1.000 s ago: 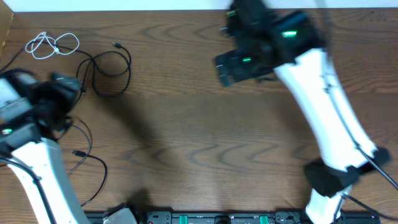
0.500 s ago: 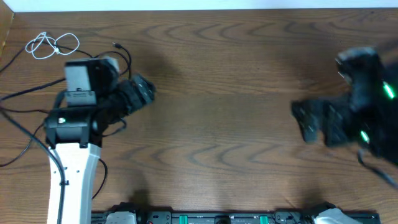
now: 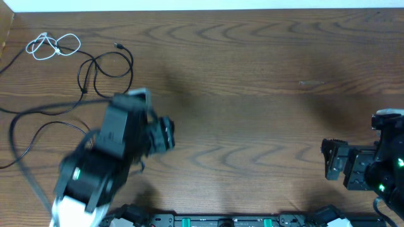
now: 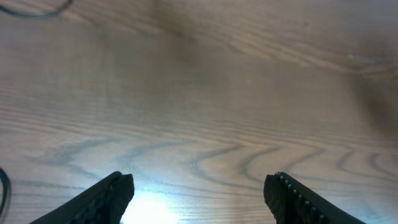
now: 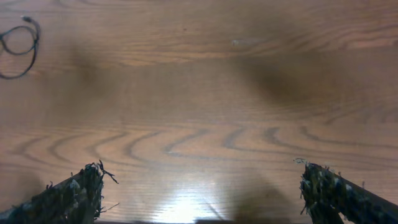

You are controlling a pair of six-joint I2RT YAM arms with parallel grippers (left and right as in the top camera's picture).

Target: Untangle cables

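Both hands are spread and empty. From the left hand (image 3: 161,133), the looped black cable (image 3: 131,69) lies near, ahead and leftward on the bench (image 3: 252,94), the white cable (image 3: 53,45) farther that way. The right hand (image 3: 333,165) is well apart, so the left looks better placed.

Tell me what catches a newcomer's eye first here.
The blurred left arm sits low on the left, its left gripper open over the table. The white cable lies bunched in the far left corner, a black cable looped beside it, neither held. The right gripper, also open, is at the near right.
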